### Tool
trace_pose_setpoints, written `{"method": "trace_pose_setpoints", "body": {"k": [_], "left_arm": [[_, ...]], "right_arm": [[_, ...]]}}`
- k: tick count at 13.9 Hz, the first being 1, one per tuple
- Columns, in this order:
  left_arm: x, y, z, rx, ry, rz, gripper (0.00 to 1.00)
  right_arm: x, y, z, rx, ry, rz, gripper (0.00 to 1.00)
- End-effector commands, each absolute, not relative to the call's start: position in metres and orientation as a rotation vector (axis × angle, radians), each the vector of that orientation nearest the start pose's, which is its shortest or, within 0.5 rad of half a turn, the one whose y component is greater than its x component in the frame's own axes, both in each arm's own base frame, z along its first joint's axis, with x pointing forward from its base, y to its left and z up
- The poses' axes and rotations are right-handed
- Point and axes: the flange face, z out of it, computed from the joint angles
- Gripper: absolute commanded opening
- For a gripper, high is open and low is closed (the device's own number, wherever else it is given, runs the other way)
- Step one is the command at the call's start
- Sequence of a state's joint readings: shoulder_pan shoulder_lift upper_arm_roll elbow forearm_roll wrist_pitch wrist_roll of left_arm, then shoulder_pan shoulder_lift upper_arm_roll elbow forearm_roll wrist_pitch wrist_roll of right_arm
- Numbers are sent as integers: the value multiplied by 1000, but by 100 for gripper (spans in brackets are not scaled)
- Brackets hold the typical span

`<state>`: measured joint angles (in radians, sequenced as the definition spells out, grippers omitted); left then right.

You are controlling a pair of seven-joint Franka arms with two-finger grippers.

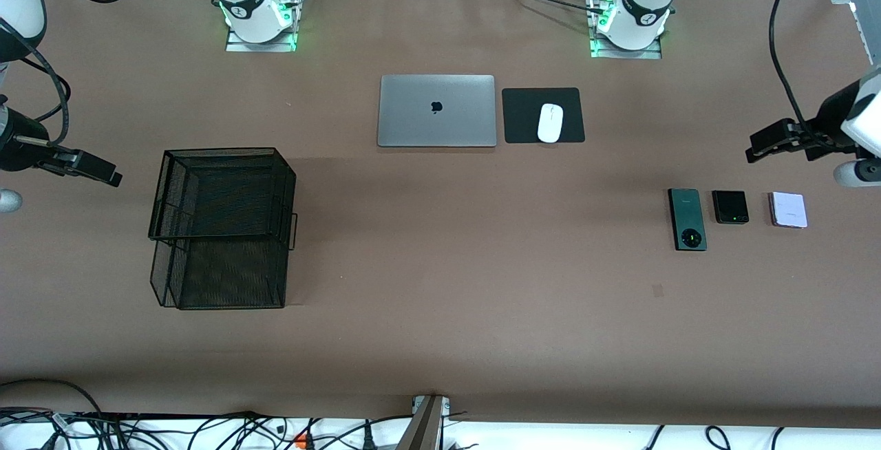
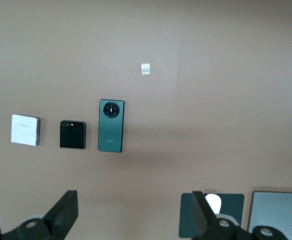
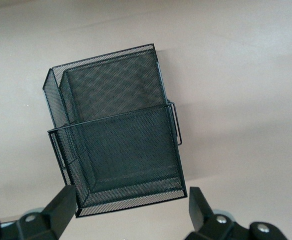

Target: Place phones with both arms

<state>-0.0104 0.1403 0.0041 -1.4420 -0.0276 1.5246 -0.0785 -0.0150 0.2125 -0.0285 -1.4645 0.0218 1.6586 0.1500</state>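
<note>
phones (image 1: 736, 212) in a row, untouched

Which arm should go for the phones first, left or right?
Left. Its open end effector hangs at the same end of the table as the three phones; the right end effector, also open, is by the mesh tray.

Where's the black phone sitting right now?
In the front view, the black phone lies flat on the table toward the left arm's end, between the dark-green phone and the pale-lilac phone, touching neither.
</note>
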Motion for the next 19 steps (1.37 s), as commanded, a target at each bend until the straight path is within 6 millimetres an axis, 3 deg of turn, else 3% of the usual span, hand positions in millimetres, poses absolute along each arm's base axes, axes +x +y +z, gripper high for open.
{"method": "trace_pose_setpoints", "body": {"k": [1,9,16,17,19], "left_arm": [[565,-10,613,-3210,-55,91,100],[566,-9,614,-3209,-64,86,100],[571,-2,599,-3200,-88,127,100],[575,1,591,-3199,-89,136,100],[590,9,552,-3191,-109,128,100]], "right_arm": [[620,-24,559,-3096,299,83,100],[619,-30,554,-3093,308,104,100],[619,-29,553,-3092,306,107,100],[619,-29,553,-3092,306,107,100],[619,-29,553,-3092,306,105,100]]}}
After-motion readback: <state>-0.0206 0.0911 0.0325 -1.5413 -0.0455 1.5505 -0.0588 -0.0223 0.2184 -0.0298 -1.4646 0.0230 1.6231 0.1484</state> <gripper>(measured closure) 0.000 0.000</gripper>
